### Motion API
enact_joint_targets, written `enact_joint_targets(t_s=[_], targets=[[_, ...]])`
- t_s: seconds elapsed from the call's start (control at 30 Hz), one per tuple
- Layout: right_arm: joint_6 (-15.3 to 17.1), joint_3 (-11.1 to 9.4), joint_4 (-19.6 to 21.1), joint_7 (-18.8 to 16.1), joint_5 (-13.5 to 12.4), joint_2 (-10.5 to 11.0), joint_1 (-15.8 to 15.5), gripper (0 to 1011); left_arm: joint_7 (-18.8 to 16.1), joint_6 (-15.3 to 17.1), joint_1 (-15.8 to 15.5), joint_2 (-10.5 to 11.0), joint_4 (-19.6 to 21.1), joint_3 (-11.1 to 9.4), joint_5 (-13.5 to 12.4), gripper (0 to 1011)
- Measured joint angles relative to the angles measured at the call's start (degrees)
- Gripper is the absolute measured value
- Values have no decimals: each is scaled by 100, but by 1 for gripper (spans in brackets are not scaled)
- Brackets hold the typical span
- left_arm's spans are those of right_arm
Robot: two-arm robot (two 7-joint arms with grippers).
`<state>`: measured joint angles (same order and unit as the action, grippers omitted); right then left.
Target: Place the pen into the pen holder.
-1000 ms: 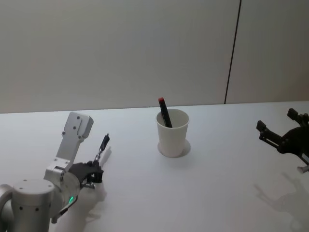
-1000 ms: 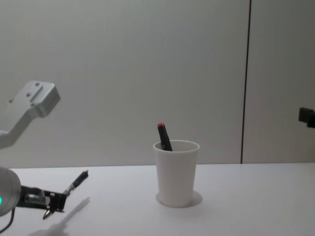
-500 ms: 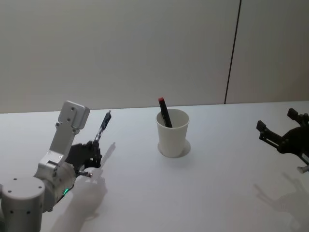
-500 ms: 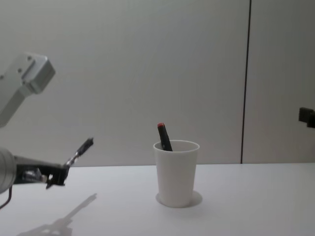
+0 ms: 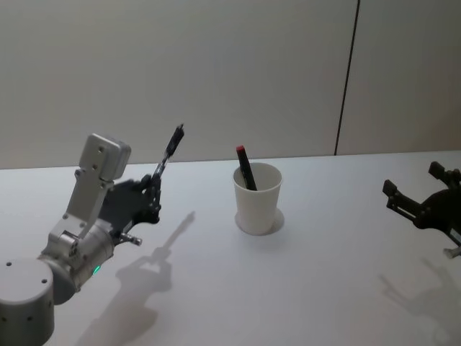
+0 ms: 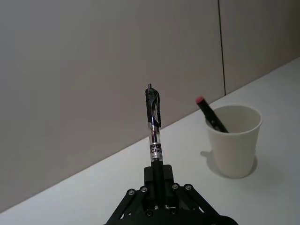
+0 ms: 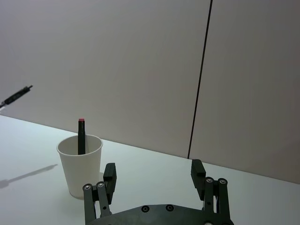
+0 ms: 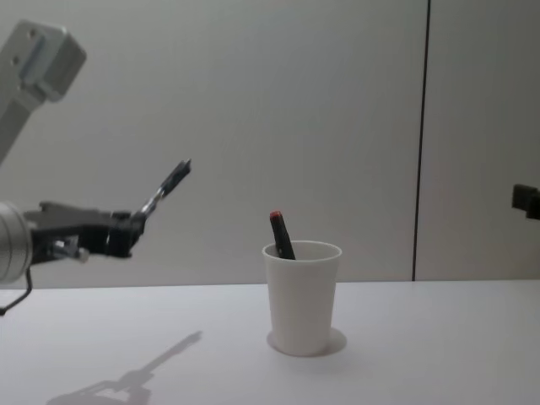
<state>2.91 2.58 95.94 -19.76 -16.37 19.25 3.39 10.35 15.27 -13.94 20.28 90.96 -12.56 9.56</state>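
Observation:
My left gripper [image 5: 153,189] [image 8: 128,232] [image 6: 157,176] is shut on a black pen with a clear barrel [image 5: 169,153] [image 8: 167,187] [image 6: 153,126], held in the air well above the table, left of the pen holder. The pen slants up and toward the cup. The pen holder [image 5: 257,197] [image 8: 302,295] [image 6: 233,139] [image 7: 80,164] is a white paper cup standing mid-table, and a dark marker with a red tip [image 5: 245,166] [image 8: 280,233] [image 7: 81,136] leans inside it. My right gripper [image 5: 421,205] [image 7: 154,176] hovers open far to the right, nothing between its fingers.
The white table [image 5: 302,288] runs to a plain grey wall with a dark vertical seam [image 5: 347,76]. The left arm's shadow [image 5: 155,270] lies on the table to the left of the cup.
My left gripper has lifted the pen steadily higher off the table and a little toward the cup. The right gripper, cup and marker have stayed still.

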Motion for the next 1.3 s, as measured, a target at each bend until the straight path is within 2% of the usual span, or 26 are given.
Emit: enact_joint_targets(t_s=[0.2, 0.23, 0.3, 0.57, 0.9, 1.3], targets=[[0, 0, 0, 0, 0, 0, 0, 1002, 441, -611, -82, 20, -33, 20, 77, 123], [0, 0, 0, 0, 0, 0, 0, 1002, 441, -611, -82, 20, -33, 20, 77, 123], [0, 0, 0, 0, 0, 0, 0, 1002, 660, -835, -130, 20, -69, 23, 138, 123], [0, 0, 0, 0, 0, 0, 0, 1002, 1205, -1250, -268, -13, -174, 10, 328, 123], [0, 0, 0, 0, 0, 0, 0, 1002, 2005, -1511, -462, -106, -346, -80, 565, 123], [0, 0, 1, 0, 0, 0, -1, 1002, 2777, -1577, -633, -293, -505, -306, 710, 123]])
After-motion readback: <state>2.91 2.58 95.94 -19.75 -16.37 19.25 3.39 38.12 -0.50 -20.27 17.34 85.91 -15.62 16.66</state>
